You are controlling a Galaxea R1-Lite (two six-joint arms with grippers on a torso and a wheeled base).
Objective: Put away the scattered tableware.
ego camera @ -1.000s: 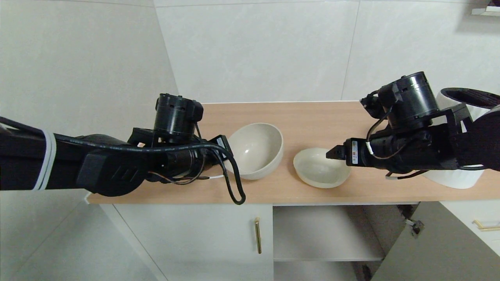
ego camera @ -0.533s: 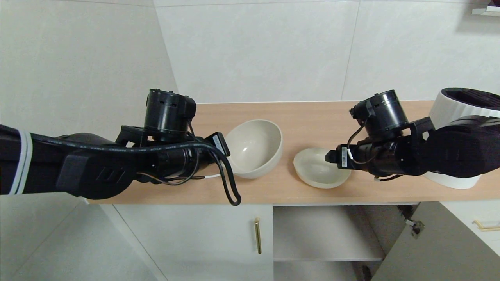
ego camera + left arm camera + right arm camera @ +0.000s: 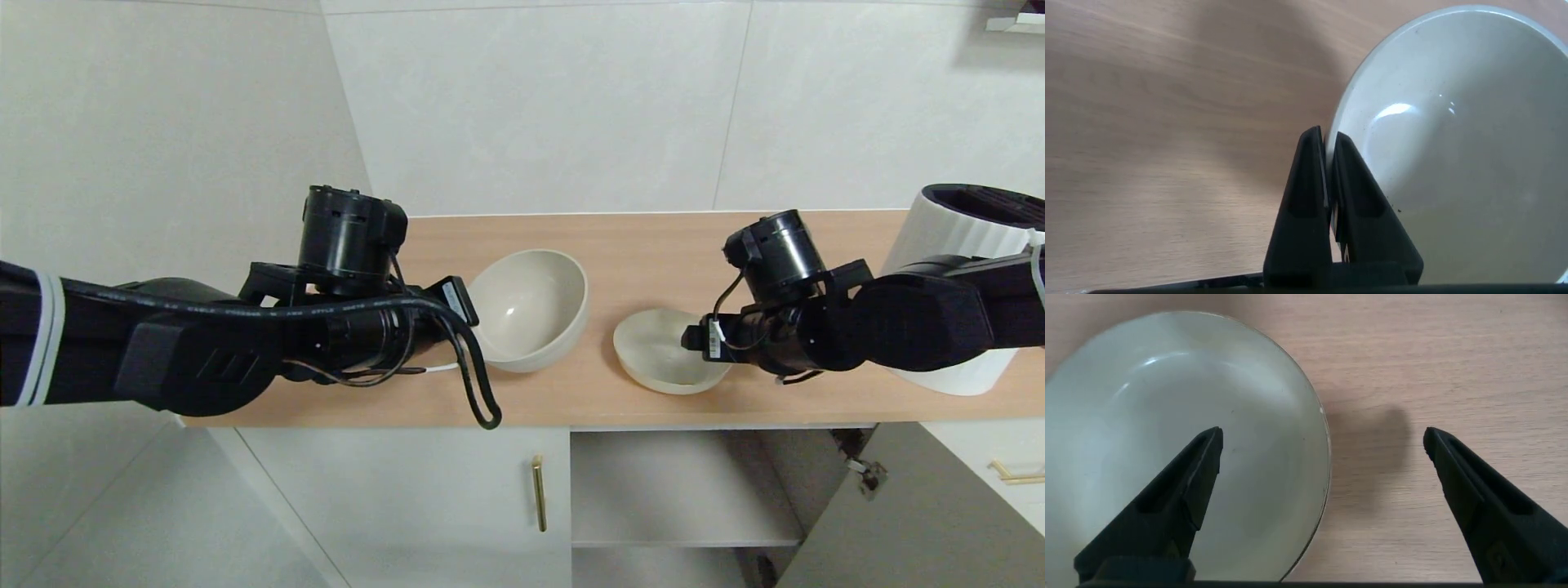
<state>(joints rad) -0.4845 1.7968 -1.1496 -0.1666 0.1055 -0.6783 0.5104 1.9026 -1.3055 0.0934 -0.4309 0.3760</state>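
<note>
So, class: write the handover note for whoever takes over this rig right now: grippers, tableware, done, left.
Left gripper: shut on the rim of the large bowl, which sits tilted on the counter.
Right gripper: open, astride the rim of the small bowl.
Done: nothing stored.
Left: close on the small bowl, then probably move both into the open cabinet below.

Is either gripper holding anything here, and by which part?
The left gripper pinches the large bowl by its rim. The right gripper, open astride the rim of the small bowl, holds nothing.
</note>
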